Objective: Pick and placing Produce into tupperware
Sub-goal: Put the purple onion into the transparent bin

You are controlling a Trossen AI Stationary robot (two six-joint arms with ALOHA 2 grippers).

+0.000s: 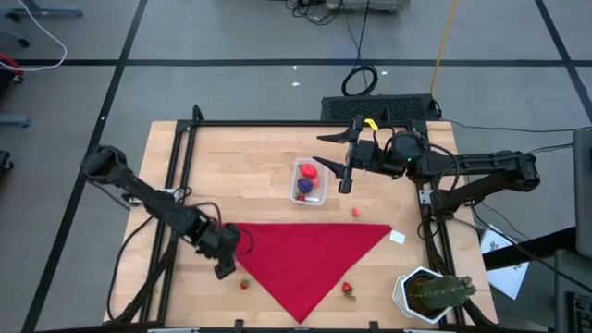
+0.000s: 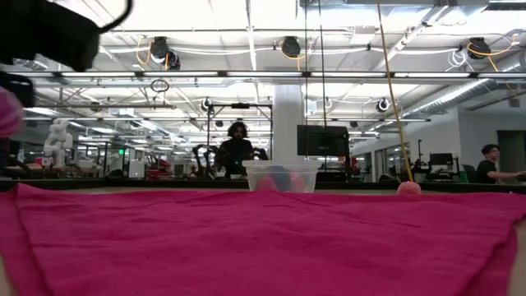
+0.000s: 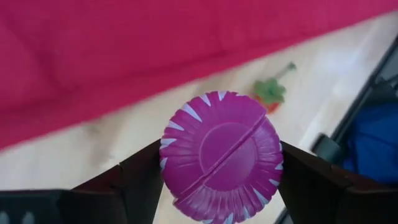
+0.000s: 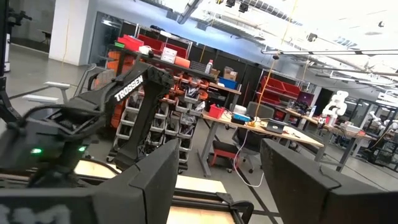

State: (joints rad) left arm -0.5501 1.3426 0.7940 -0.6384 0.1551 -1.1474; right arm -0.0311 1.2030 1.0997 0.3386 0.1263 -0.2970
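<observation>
My left gripper (image 1: 224, 263) is off the red cloth's left corner, shut on a round magenta produce piece with white flecks (image 3: 221, 155); the piece also shows at the low view's left edge (image 2: 6, 111). The clear tupperware (image 1: 311, 182) stands on the wood beyond the cloth and holds a red and a purple piece. My right gripper (image 1: 340, 159) hovers open just right of the tub, fingers level and facing the table's left (image 4: 217, 180). A pinkish piece (image 1: 356, 212) and two red strawberries (image 1: 245, 284) (image 1: 349, 289) lie on the table. My left gripper pinches the magenta piece between its two fingers, one on each side of its round rim (image 3: 166, 163). Its flat, grooved face looks toward the wrist camera. The fingers come from above, slanting down. The piece is lifted clear of the table.
A red cloth (image 1: 310, 254) lies spread as a triangle over the table's near middle. A potted cactus (image 1: 433, 294) stands at the near right corner, with a white tag (image 1: 398, 237) nearby. A strawberry with green leaves (image 3: 270, 93) lies below my left gripper. People sit in the room beyond.
</observation>
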